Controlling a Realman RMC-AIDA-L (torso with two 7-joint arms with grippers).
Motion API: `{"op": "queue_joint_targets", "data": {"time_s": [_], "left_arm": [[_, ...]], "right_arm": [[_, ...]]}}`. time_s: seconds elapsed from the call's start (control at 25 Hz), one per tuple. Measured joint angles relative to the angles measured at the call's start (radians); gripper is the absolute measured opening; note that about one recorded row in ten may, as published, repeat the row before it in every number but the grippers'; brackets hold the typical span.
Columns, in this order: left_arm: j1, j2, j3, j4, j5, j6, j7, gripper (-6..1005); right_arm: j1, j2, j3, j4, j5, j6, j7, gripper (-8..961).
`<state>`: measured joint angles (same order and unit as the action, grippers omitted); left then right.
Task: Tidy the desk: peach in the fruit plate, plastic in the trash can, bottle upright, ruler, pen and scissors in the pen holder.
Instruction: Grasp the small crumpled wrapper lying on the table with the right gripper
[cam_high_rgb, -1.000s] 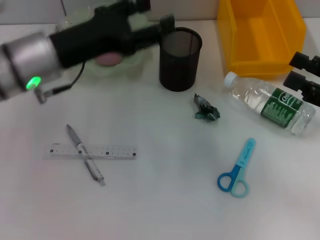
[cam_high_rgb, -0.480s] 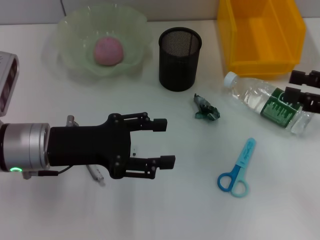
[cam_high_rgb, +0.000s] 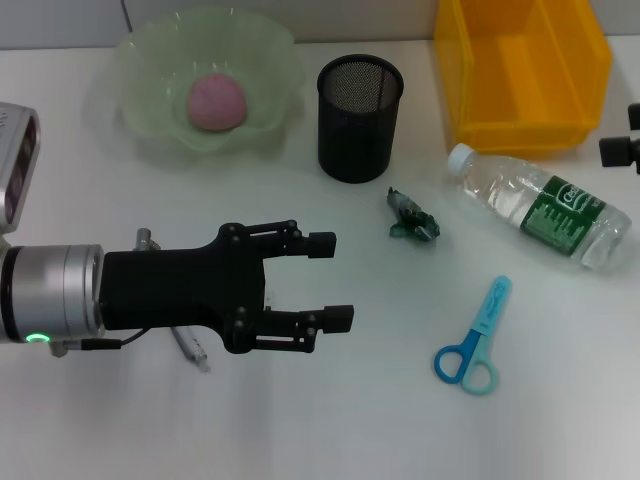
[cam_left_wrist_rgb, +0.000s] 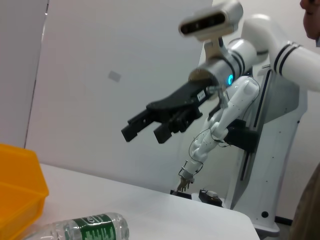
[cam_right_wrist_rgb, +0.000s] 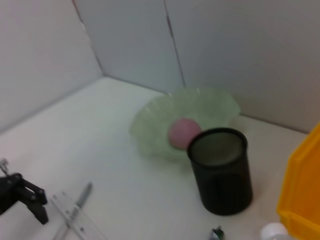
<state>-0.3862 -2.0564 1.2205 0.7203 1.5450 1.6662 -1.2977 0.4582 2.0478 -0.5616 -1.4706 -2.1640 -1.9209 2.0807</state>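
Observation:
My left gripper (cam_high_rgb: 330, 280) hovers open above the pen (cam_high_rgb: 190, 348) and the ruler, and hides most of both. The ruler (cam_right_wrist_rgb: 65, 212) and pen (cam_right_wrist_rgb: 82, 195) show crossed in the right wrist view. A pink peach (cam_high_rgb: 217, 101) lies in the green fruit plate (cam_high_rgb: 150, 60). The black mesh pen holder (cam_high_rgb: 360, 115) stands upright. Crumpled plastic (cam_high_rgb: 412, 217) lies beside the bottle (cam_high_rgb: 540, 205), which is on its side. Blue scissors (cam_high_rgb: 475, 340) lie at the front right. My right gripper (cam_left_wrist_rgb: 147, 131) is raised at the right edge, open.
A yellow bin (cam_high_rgb: 520, 70) stands at the back right, just behind the bottle. The pen holder (cam_right_wrist_rgb: 220, 170) stands close to the fruit plate (cam_right_wrist_rgb: 150, 125). A wall runs behind the table.
My left arm swung from over the fruit plate down to above the ruler and pen, uncovering the peach. My right gripper drew back from the bottle to the right edge.

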Motion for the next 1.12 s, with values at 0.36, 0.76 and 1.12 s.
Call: {"op": "queue_joint_targets", "data": {"time_s": [0.36,0.76,1.12], "left_arm": [[0.008,-0.003,-0.001,-0.002,0.001,-0.003,0.005,804],[0.020,-0.007,-0.001,-0.005,0.001,0.004,0.027,804],[0.024,-0.010,0.003,-0.012,0.001,0.005,0.028,804]], "right_arm": [[0.106,-0.023,-0.148,-0.083,-0.110,-0.001,0.234,789],[0.382,-0.035,-0.347,0.244,-0.414,0.141,0.441,789],[0.479,0.013,-0.489,0.465,-0.508,0.357,0.481,788]]}}
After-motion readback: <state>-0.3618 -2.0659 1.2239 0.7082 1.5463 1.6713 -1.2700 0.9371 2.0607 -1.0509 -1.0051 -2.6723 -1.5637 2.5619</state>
